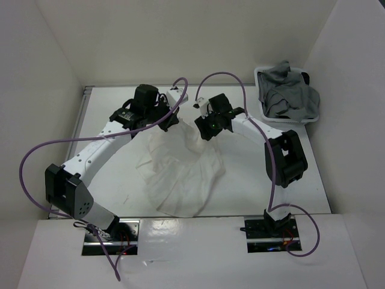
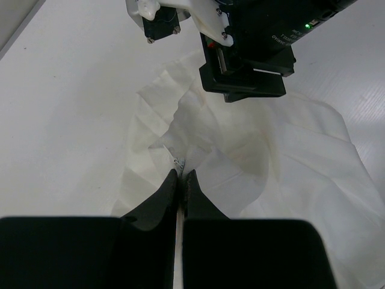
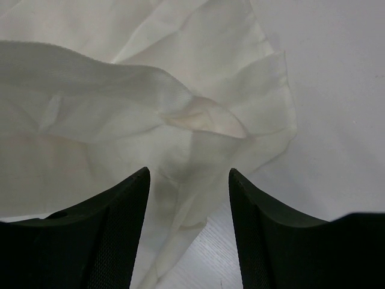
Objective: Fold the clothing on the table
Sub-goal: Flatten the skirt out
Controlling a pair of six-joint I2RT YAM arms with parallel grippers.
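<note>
Left wrist, left tool (image 2: 181, 174) pinching skirt (image 2: 289, 150)

White pleated skirt (image 1: 180, 171) sits around the middle of the white table (image 1: 114, 174), fanned out with its wide hem toward the near edge. The narrow waist end points at the far edge, all bunched and rumpled.

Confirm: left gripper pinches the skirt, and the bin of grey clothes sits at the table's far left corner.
Not quite: the bin of grey clothes sits at the far right corner, per the top external view. The left gripper does pinch the skirt.
</note>
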